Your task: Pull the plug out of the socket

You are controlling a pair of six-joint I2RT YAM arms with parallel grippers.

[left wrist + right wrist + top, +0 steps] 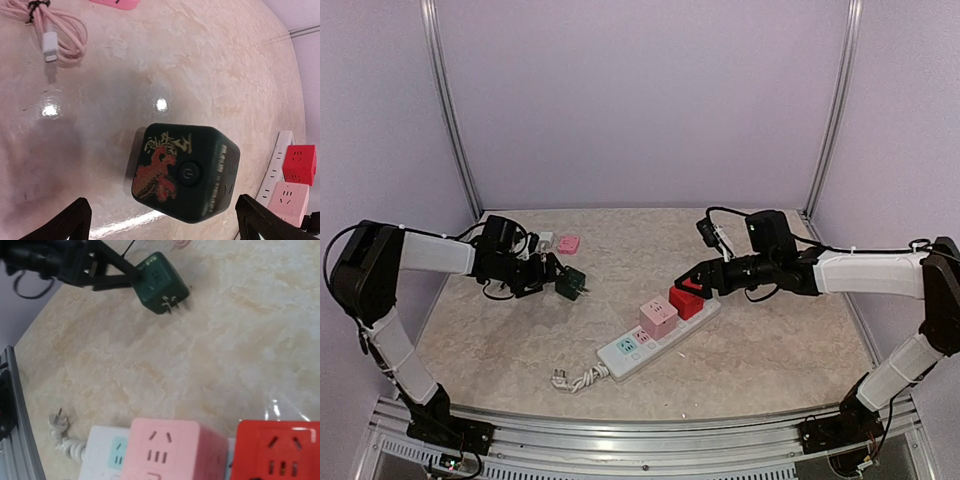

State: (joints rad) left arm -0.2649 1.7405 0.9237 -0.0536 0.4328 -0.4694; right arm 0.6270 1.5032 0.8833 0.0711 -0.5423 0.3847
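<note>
The socket (620, 352) lies on the worktop (770, 330) a little in front of the middle. Its long axis runs on a diagonal, from the near-left end, where the thick white cord (582, 377) comes out, to the far-right end. Two cube plugs sit on it side by side: a pink cube (658, 318) and, at the far-right end, a red cube (686, 302).

The right gripper (688, 284) hangs just over the far side of the red cube, reaching in from the right, so the right arm is clearly the nearer one to the socket. Its jaws are part open, but whether they are already closed on something I cannot tell, because its wrist view does not show its fingers.

The left gripper (164, 200) is well apart from the socket, to the left. It stands wide open and holds nothing. Its fingers (75, 222) are on both sides of a dark green cube (571, 284) without touching it. This cube lies free on the worktop with its metal prongs (171, 304) bare.

I think one plug is already out. The next pull would be for the right arm, upward and away from the strip.
</note>
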